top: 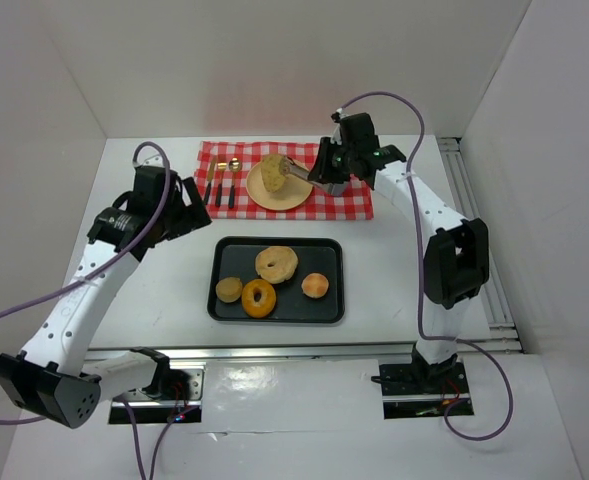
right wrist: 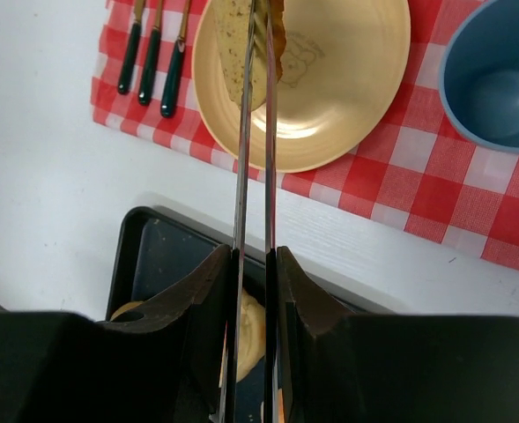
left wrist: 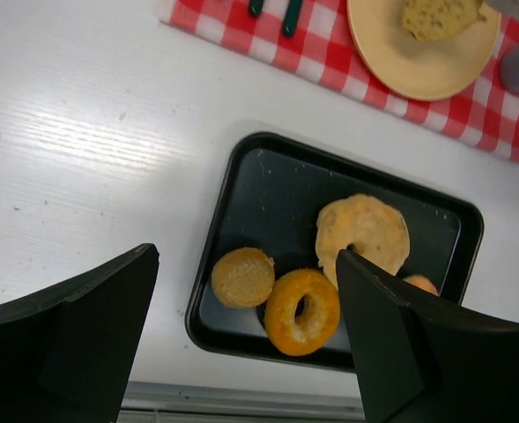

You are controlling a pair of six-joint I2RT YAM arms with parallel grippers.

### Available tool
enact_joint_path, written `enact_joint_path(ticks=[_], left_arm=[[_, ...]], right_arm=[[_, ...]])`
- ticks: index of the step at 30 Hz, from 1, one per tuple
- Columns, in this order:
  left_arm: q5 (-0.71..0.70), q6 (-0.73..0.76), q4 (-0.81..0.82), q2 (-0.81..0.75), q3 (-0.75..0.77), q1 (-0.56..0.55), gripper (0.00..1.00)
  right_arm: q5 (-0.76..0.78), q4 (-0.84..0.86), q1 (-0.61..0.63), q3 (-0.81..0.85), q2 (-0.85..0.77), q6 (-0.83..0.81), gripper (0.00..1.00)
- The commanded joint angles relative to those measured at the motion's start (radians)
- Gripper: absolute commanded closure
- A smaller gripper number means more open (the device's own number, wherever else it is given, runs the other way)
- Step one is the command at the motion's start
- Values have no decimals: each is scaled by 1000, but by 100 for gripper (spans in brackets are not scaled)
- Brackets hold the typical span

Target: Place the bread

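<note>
While the left gripper (left wrist: 246, 264) hangs wide-spread left of the glossy black tray (top: 232, 252) of round pastries (top: 276, 263) at centre frame, the right gripper (right wrist: 253, 264) beyond is pressed onto thin steel tongs (right wrist: 254, 141). Their blades pinch the rough, seeded bread (right wrist: 233, 44) over the smooth tan plate (right wrist: 347, 97) on checked cloth (right wrist: 435, 185), upper centre.

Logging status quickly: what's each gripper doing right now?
Left gripper: open, holding nothing.
Right gripper: shut on tongs that pinch the bread.
</note>
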Motion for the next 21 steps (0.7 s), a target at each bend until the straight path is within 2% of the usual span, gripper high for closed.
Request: enact_joint_path(ticks=[1,5,8,13,21], left_arm=[[124,48,-23,7,-24,6,5],[270,117,3,-14,-96,6,5],[353,142,3,-5,-171,-4,8],[391,121,12,20,-289,-54,14],[361,59,44,41,-332,-109,14]], right_arm=[[-17,88,-6,22,13,10,97],[-8,88,-6,22,22,10,76],[1,75,-6,33,22,1,73],[14,66,-6,42,13,-8,61],[23,57,3,61,13,-8,58]])
